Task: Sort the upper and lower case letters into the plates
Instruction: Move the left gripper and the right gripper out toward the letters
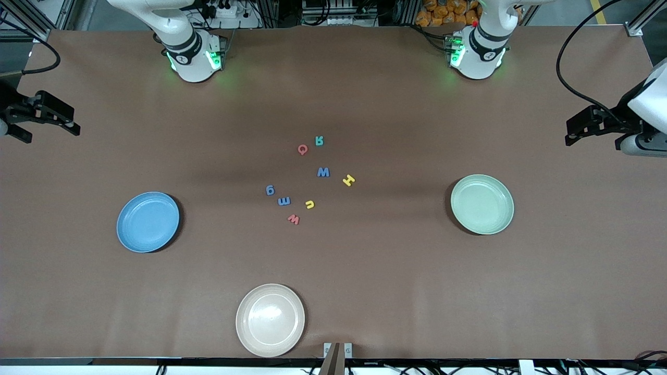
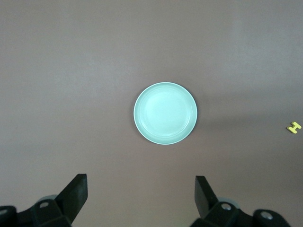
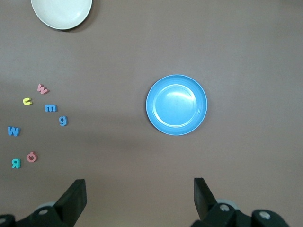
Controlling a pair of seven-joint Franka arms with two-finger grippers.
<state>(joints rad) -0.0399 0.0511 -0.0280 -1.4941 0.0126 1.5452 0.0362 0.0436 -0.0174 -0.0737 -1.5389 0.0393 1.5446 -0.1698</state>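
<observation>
Soft, even overhead light falls on the brown table [image 1: 365, 271], with no harsh glare. Each plate throws a thin dark shadow along one edge; the cream plate [image 1: 270, 320] carries a pale sheen in its middle, the blue plate [image 3: 176, 105] a faint one. Green lamps glow at both arm bases. All views are sharp.

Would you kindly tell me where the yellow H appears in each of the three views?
Front view: yellow H at the letter cluster's edge nearest the pale green plate.
Left wrist view: at the picture's edge, beside that plate.
Right wrist view: not in it.
Shared landmark: the pale green plate.
</observation>
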